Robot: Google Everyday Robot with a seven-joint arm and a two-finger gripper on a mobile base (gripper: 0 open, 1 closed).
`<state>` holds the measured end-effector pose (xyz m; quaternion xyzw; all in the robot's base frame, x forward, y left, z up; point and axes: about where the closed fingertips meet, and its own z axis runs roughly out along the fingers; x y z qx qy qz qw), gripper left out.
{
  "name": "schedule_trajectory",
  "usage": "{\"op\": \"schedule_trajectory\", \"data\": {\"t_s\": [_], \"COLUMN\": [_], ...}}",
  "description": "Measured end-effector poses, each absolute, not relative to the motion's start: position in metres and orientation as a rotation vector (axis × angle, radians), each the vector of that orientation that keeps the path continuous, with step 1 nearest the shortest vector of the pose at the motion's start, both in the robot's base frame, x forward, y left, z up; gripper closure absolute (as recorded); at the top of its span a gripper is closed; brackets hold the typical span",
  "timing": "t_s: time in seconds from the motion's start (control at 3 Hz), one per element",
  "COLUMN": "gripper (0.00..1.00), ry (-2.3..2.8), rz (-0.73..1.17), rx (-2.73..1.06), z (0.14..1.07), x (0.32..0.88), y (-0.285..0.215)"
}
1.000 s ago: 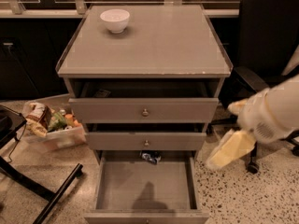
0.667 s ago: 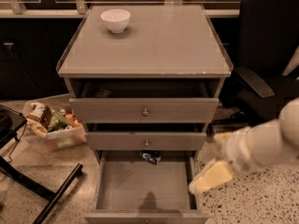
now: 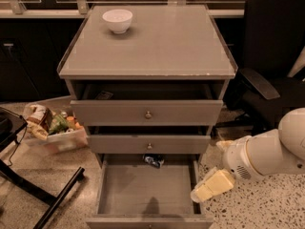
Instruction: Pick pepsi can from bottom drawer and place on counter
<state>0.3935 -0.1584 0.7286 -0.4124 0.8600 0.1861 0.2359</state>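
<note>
Pepsi can (image 3: 153, 160) lies at the back of the bottom drawer (image 3: 138, 185), tucked under the middle drawer (image 3: 119, 144). Gripper (image 3: 211, 187) sits by the drawer's right wall, empty; how far open, I can't tell. I'd go in low and reach back, clearing that overhang.

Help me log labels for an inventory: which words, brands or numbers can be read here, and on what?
No text can be read.
pepsi can, at the back of the bottom drawer: markings too small to read.
snack packets in the box at left: print blurred.
white bowl on the counter: no text.
gripper, by the bottom drawer's right wall: no markings seen.
</note>
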Motion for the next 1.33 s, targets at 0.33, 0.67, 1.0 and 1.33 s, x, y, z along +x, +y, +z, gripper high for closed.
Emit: {"op": "schedule_trajectory", "data": {"t_s": [0.33, 0.67, 1.0, 1.33], "gripper": [0.0, 0.0, 0.0, 0.0], "ry": [2.375, 2.419, 2.388, 2.26], "rz": [0.532, 0.575, 0.6, 0.589], "rx": [-1.107, -0.998, -0.87, -0.782], "z": [0.716, 0.662, 0.597, 0.549], "x": [0.397, 0.402, 0.417, 0.439], "y": [-0.16, -0.174, -0.188, -0.193]}}
